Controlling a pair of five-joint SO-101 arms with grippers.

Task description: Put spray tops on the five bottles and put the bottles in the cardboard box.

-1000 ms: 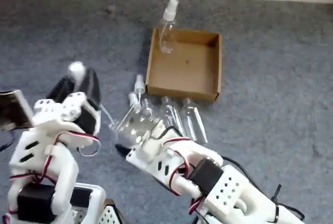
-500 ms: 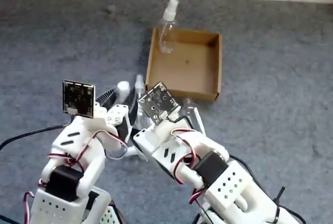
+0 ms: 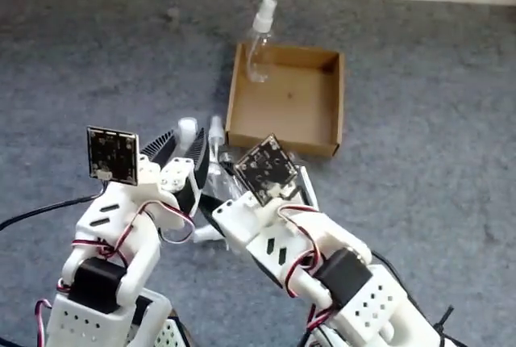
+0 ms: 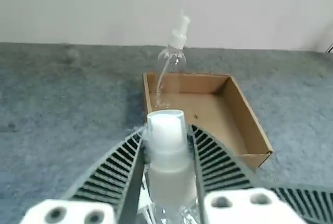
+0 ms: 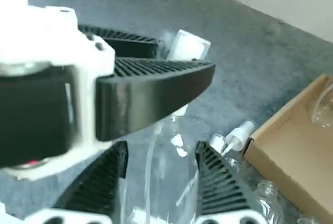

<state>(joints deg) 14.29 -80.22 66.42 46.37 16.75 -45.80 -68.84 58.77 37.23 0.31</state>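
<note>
Spray top [image 4: 166,156], white, is pinched tight in the left pincer [image 4: 166,133] directly over the neck of a clear bottle [image 5: 162,182] that the right pincer [image 5: 162,151] has closed around, just in front of the cardboard box [image 3: 339,105] on the grey table [image 3: 435,81], where one capped bottle [image 3: 258,56] stands at its far corner.

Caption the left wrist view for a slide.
Left claw grips a white plastic spray top; open brown cardboard box beyond.
</note>
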